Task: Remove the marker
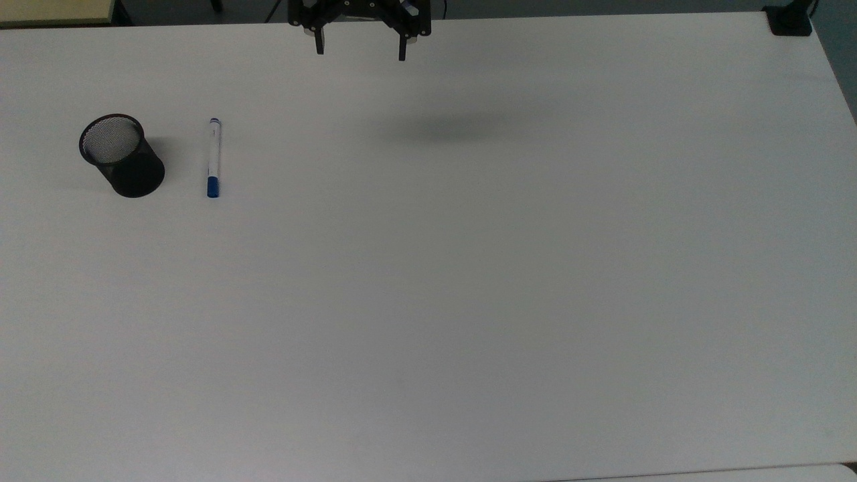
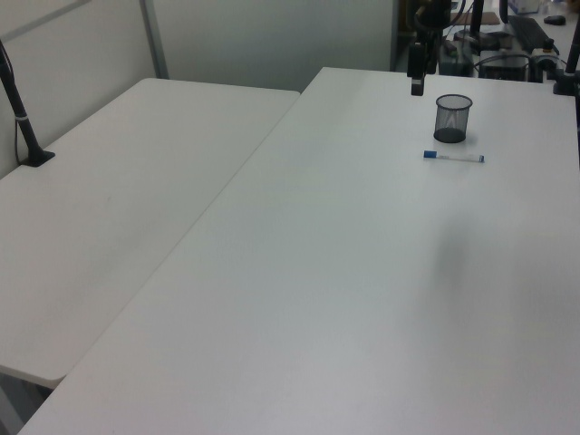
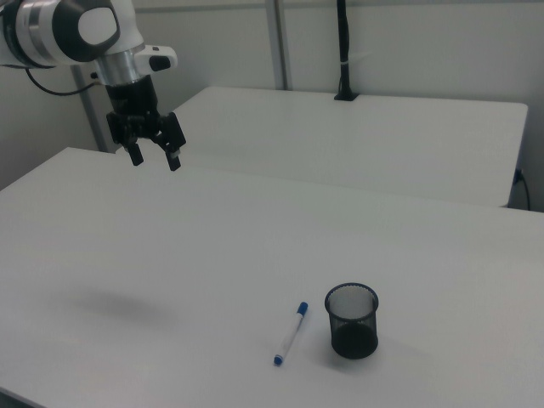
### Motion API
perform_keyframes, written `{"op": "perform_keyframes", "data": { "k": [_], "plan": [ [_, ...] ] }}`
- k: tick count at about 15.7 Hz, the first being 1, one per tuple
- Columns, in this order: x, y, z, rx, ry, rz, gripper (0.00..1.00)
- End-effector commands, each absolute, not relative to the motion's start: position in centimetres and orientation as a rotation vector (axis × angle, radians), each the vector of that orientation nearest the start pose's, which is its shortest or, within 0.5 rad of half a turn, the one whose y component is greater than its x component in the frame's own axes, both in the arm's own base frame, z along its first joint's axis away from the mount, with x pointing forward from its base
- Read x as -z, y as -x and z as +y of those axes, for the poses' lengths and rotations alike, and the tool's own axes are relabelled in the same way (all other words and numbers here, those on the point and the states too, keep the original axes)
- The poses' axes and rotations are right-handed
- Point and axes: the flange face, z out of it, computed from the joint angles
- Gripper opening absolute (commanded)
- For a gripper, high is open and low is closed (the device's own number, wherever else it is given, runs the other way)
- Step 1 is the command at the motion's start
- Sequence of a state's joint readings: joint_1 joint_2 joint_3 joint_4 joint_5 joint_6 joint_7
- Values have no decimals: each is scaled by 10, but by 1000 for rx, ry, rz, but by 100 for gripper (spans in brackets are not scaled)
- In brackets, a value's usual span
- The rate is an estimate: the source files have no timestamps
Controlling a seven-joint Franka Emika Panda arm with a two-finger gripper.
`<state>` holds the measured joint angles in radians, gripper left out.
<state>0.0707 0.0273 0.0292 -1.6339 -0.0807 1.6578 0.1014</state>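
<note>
The marker (image 1: 213, 158), a slim white pen with blue ends, lies flat on the white table (image 1: 469, 268) just right of the black mesh cup (image 1: 122, 155) in the top view. It also lies in front of the cup (image 2: 452, 118) as the marker (image 2: 453, 157) in the left view, and left of the cup (image 3: 352, 320) as the marker (image 3: 290, 333) in the right view. My gripper (image 1: 361, 48) hangs open and empty high above the table's far edge, well away from the marker; it appears again as the gripper (image 3: 154, 158) in the right view and the gripper (image 2: 417, 86) in the left view.
A second white table (image 2: 118, 208) adjoins on the left view's left, with a black post (image 2: 20, 109) clamped at its edge. A black clamp (image 1: 790, 20) sits at the top view's upper right corner. Equipment (image 2: 507, 54) stands beyond the far edge.
</note>
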Motion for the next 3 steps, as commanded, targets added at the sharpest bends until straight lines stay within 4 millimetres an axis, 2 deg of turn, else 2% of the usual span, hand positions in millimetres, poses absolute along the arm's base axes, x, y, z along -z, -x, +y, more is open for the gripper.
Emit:
{"op": "perform_keyframes", "data": {
  "k": [1,3],
  "plan": [
    [-586,-559,54,27,3212,-10,100],
    [-589,-557,52,30,3212,-4,100]
  ]
}}
